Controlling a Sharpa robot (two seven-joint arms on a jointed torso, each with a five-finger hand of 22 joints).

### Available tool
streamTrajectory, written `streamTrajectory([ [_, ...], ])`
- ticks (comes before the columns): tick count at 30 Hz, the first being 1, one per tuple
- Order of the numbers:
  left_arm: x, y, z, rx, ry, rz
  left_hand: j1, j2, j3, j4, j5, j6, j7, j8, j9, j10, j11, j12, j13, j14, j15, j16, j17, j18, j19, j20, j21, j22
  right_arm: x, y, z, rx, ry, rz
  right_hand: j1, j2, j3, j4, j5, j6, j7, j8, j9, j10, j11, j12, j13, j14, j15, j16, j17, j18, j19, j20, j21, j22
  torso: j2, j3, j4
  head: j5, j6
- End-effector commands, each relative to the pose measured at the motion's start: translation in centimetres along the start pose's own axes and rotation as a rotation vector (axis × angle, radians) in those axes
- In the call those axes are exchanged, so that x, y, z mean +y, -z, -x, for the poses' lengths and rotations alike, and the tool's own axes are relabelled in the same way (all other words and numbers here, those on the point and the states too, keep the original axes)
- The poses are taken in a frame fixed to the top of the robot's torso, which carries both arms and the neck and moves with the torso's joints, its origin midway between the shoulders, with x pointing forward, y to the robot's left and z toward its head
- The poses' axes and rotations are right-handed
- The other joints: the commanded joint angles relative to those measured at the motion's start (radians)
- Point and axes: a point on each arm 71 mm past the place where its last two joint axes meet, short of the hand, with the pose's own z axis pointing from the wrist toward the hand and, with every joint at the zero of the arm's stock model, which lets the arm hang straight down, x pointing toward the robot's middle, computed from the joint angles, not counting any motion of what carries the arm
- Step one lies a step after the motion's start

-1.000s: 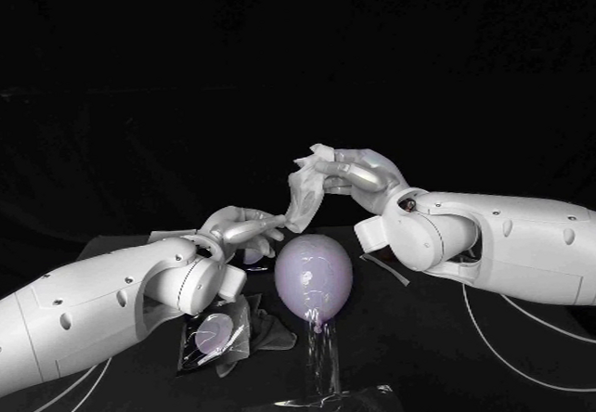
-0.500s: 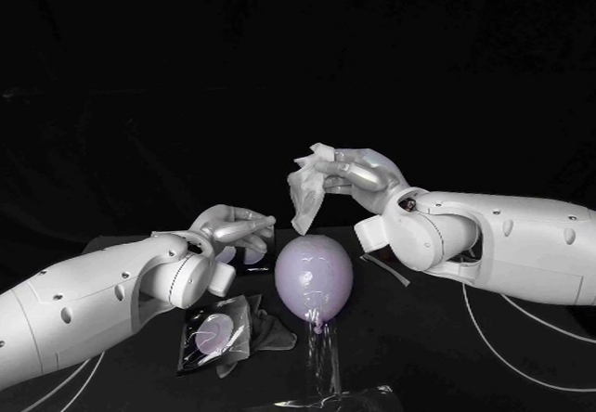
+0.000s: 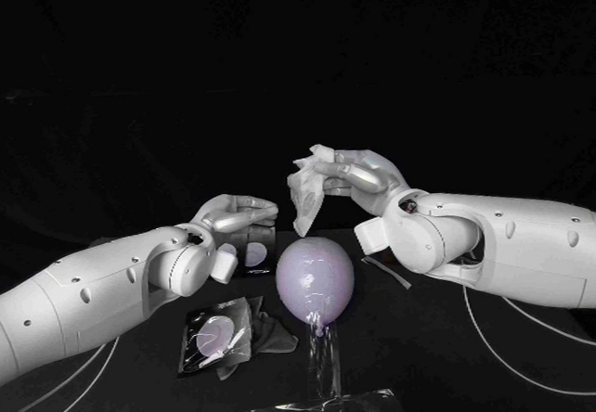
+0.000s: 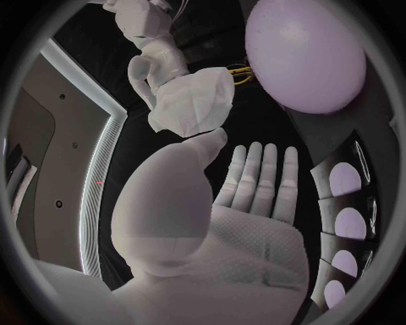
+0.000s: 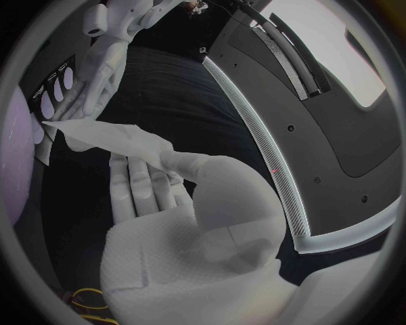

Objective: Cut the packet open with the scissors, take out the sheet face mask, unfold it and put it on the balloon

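Note:
My right hand (image 3: 360, 177) pinches the top of the white sheet mask (image 3: 304, 201), which hangs still folded just above the pale purple balloon (image 3: 314, 278). The balloon stands upright on a clear stand (image 3: 324, 376). My left hand (image 3: 237, 212) is left of the mask, fingers straight and apart, touching nothing. In the left wrist view its flat palm (image 4: 254, 186) faces the mask (image 4: 193, 101), the right hand (image 4: 156, 54) and the balloon (image 4: 304, 54). The right wrist view shows the mask (image 5: 110, 139) between my thumb and fingers (image 5: 139, 183), with the left hand (image 5: 105, 57) beyond.
The cut black packet (image 3: 218, 336) lies on the table left of the stand. A dark holder with pale ovals (image 3: 254, 255) stands left of the balloon. Yellow scissors handles (image 4: 241, 71) lie beside the balloon. The table's front edge holds the stand's clear base (image 3: 323, 411).
My left hand has let go of the mask's lower end and drawn back to the left and slightly down. The mask now hangs from the right hand alone, which has stayed put.

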Motion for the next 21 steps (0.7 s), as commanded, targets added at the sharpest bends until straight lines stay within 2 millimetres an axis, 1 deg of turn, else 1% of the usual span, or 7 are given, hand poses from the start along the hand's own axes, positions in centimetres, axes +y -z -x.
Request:
streamTrajectory([
  [1, -1.0, -0.5, -0.7, 0.142, 0.207, -0.118, 0.000, 0.002, -0.023, 0.009, -0.002, -0.015, -0.005, -0.001, -0.006, -0.016, -0.014, -0.014, -0.005, -0.007, 0.002, -0.033, -0.017, -0.014, 0.001, 0.000, -0.022, -0.017, 0.1, 0.0, -0.5, 0.031, -0.014, 0.006, 0.007, 0.002, 0.003, -0.003, 0.005, -0.002, 0.038, 0.005, 0.001, 0.007, 0.000, 0.002, 0.000, 0.001, -0.003, -0.005, -0.001, 0.021, 0.006, -0.002, -0.001, -0.001, 0.000, 0.0003, 0.0003, 0.001, 0.001],
  [5, -1.0, -1.1, -0.7, 0.211, 0.279, -0.129, -0.052, -0.013, -0.093, 0.057, -0.002, -0.041, -0.016, -0.004, -0.015, -0.044, -0.031, -0.041, -0.005, -0.032, 0.004, -0.082, -0.041, -0.028, -0.030, 0.001, -0.065, -0.047, 0.1, 0.0, -0.8, 0.040, -0.018, 0.003, 0.007, 0.002, 0.003, -0.003, 0.005, -0.002, 0.038, 0.005, 0.001, 0.007, 0.000, 0.002, 0.000, 0.001, -0.003, -0.005, -0.001, 0.021, 0.006, -0.002, -0.001, -0.001, 0.000, 0.0008, 0.0007, 0.002, 0.001],
  [7, -1.0, -1.4, -0.7, 0.235, 0.308, -0.129, -0.104, 0.000, -0.170, 0.130, -0.003, -0.053, -0.017, -0.003, -0.022, -0.050, -0.039, -0.056, -0.004, -0.066, 0.035, -0.129, -0.068, -0.036, -0.061, 0.003, -0.099, -0.072, 0.1, 0.1, -1.0, 0.045, -0.020, 0.003, 0.007, 0.002, 0.003, -0.003, 0.005, -0.002, 0.038, 0.005, 0.001, 0.007, 0.000, 0.002, 0.000, 0.001, -0.003, -0.005, -0.001, 0.021, 0.006, -0.002, -0.001, -0.001, -0.001, 0.0009, 0.0009, 0.002, 0.001],
  [8, -1.0, -1.5, -0.7, 0.243, 0.319, -0.128, -0.167, 0.028, -0.203, 0.193, 0.004, -0.057, -0.015, -0.003, -0.024, -0.052, -0.032, -0.061, -0.004, -0.073, 0.043, -0.142, -0.075, -0.036, -0.067, 0.001, -0.109, -0.080, 0.1, 0.1, -1.0, 0.047, -0.021, 0.003, 0.007, 0.002, 0.003, -0.003, 0.005, -0.002, 0.038, 0.005, 0.001, 0.007, 0.000, 0.002, 0.000, 0.001, -0.003, -0.005, -0.001, 0.021, 0.006, -0.002, -0.001, -0.001, -0.001, 0.0010, 0.0009, 0.002, 0.001],
  [14, -1.0, -2.1, -0.7, 0.270, 0.371, -0.114, -0.306, 0.147, -0.338, 0.204, -0.003, -0.089, 0.026, -0.004, -0.047, -0.060, 0.005, -0.091, -0.004, -0.045, 0.035, -0.192, -0.100, -0.031, -0.032, 0.001, -0.141, -0.111, 0.2, 0.2, -1.5, 0.061, -0.027, 0.003, 0.007, 0.002, 0.003, -0.004, 0.005, -0.002, 0.039, 0.006, -0.001, 0.008, 0.000, 0.002, 0.000, 0.003, -0.003, -0.007, -0.002, 0.021, 0.007, -0.002, 0.000, -0.003, 0.000, 0.0010, 0.0003, 0.004, 0.002],
  [18, -1.1, -2.6, -1.0, 0.284, 0.399, -0.111, -0.347, 0.182, -0.363, 0.204, -0.004, -0.099, 0.046, -0.003, -0.051, -0.063, 0.028, -0.096, -0.004, -0.043, 0.026, -0.204, -0.106, -0.030, -0.033, 0.001, -0.149, -0.118, 0.3, 0.4, -1.8, 0.071, -0.032, 0.004, 0.007, 0.002, 0.003, -0.004, 0.005, -0.002, 0.039, 0.006, -0.001, 0.008, 0.000, 0.002, 0.000, 0.003, -0.003, -0.007, -0.002, 0.021, 0.007, -0.002, 0.000, -0.003, 0.001, 0.0005, 0.0004, 0.004, 0.002],
  [21, -1.0, -2.8, -1.4, 0.312, 0.419, -0.104, -0.417, 0.228, -0.398, 0.205, -0.004, -0.111, 0.071, -0.001, -0.056, -0.068, 0.050, -0.101, -0.004, -0.031, 0.025, -0.214, -0.110, -0.033, -0.042, 0.001, -0.163, -0.128, 0.3, 0.5, -2.0, 0.079, -0.036, 0.004, 0.007, 0.002, 0.003, -0.004, 0.005, -0.002, 0.039, 0.006, -0.001, 0.008, 0.000, 0.002, 0.000, 0.003, -0.003, -0.007, -0.002, 0.021, 0.007, -0.002, 0.000, -0.003, 0.002, 0.0000, -0.0005, 0.003, 0.002],
])
